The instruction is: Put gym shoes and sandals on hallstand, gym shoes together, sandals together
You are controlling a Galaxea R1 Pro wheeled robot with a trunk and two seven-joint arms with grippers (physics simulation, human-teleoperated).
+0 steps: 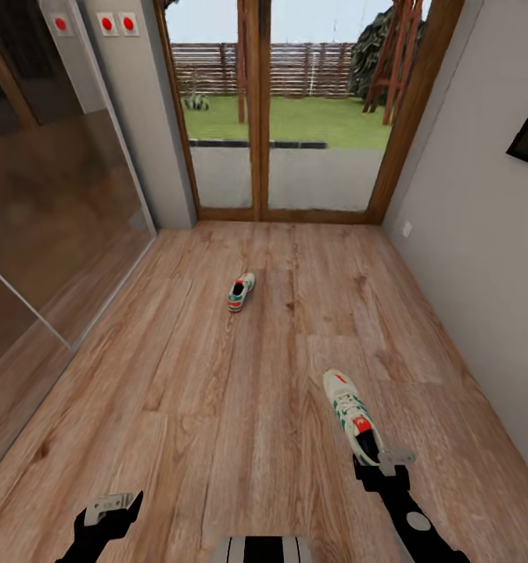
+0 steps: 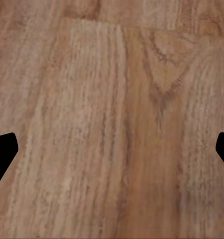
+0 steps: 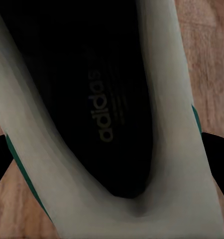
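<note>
Head view: two white lace-up gym shoes with green side stripes and red-orange labels lie on the light brown wood-plank corridor floor [image 1: 217, 375], well apart from each other. The far gym shoe [image 1: 241, 292] lies at frame centre, in front of the wood-framed glass doors [image 1: 295, 109] at the top. The near gym shoe [image 1: 353, 414] lies lower right, its heel toward us.

Our right gripper [image 1: 382, 461], black with a grey part on top, sits at the heel of the near gym shoe, lower right of frame. In the right wrist view the shoe's dark opening with a printed insole [image 3: 99, 94] is right under the camera, the white collar curving around it, and a black finger [image 3: 219, 164] stands on either side of the heel. Jaws spread, straddling the heel; we cannot tell whether they touch it.

Our left gripper [image 1: 111, 508] hangs over bare floor at lower left. The left wrist view shows its black fingertips [image 2: 2, 154] at opposite frame edges, so jaws wide with only planks between them.

A glass panel wall [image 1: 52, 203] runs along the left, and a grey wall [image 1: 483, 258] along the right.
</note>
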